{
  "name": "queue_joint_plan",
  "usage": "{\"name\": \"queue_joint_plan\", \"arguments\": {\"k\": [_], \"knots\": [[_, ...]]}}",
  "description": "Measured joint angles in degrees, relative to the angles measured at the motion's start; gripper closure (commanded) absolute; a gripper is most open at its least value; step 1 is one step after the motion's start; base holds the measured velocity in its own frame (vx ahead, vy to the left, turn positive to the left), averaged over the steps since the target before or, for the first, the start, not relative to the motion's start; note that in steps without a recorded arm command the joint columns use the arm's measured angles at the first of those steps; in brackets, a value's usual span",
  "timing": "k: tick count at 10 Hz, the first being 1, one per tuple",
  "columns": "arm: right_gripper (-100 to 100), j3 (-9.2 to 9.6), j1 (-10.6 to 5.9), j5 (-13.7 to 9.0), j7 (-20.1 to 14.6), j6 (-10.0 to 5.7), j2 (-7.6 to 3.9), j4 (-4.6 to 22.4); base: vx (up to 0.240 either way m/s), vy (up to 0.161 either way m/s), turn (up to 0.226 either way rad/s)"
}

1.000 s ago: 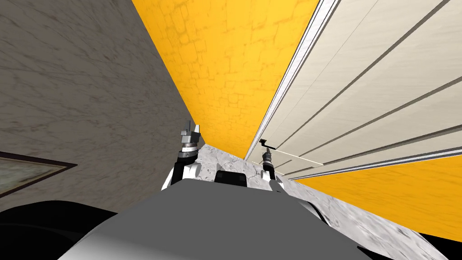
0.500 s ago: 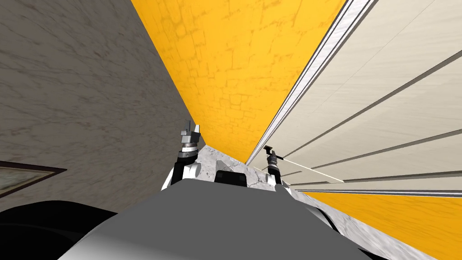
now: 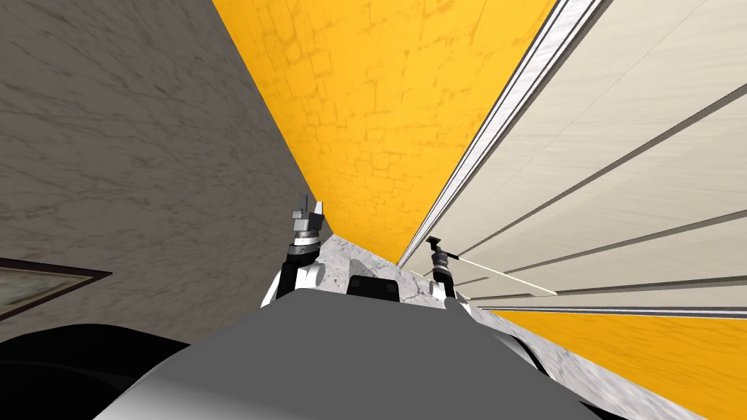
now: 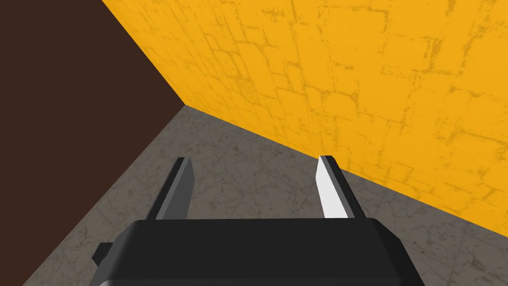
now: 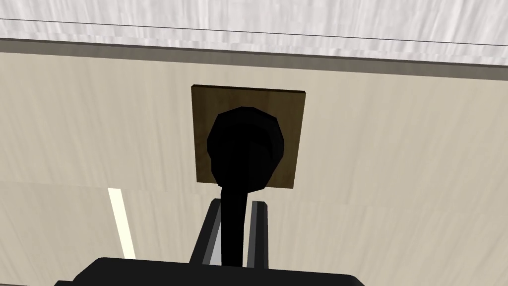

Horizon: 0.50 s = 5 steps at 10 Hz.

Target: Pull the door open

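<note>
Door (image 3: 620,146): cream, with long dark grooves across its face; it stands on my right and fills that side of the head view, and it spreads flat behind the handle in the right wrist view.
Door frame (image 3: 503,109): a pale grey band along the door's edge, between the door and the yellow wall (image 3: 379,109).
Handle (image 5: 244,144): black, with a round hub and a thin lever running from it towards my hand; in the head view it shows small and dark against the door's lower edge.
Backplate (image 5: 248,139): a dark brown square set flat on the door, right behind the hub.
Right gripper (image 5: 237,203): my two fingers are closed tight on the lever, one on each side, just short of the hub; the arm reaches forward to the door from my right.
Left gripper (image 3: 309,211): held up on my left, well apart from the door, near the corner where the grey wall (image 3: 146,146) meets the yellow one; my fingers stand wide apart with nothing between them.
Floor (image 3: 365,259): light marbled grey, showing between my two forearms.
Door's gap: I cannot tell how far it stands from its frame.
</note>
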Motion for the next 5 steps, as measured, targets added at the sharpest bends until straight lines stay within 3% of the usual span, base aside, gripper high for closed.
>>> {"name": "queue_joint_plan", "arguments": {"k": [2, 5], "knots": [[100, 0.02, 0.03, 0.01, -0.01, 0.02, 0.04, 0.02, -0.068, -0.003, 0.033], [100, 1.14, 0.74, 0.78, -1.33, -0.04, -0.68, -1.39, -0.217, -0.038, 0.116]]}}
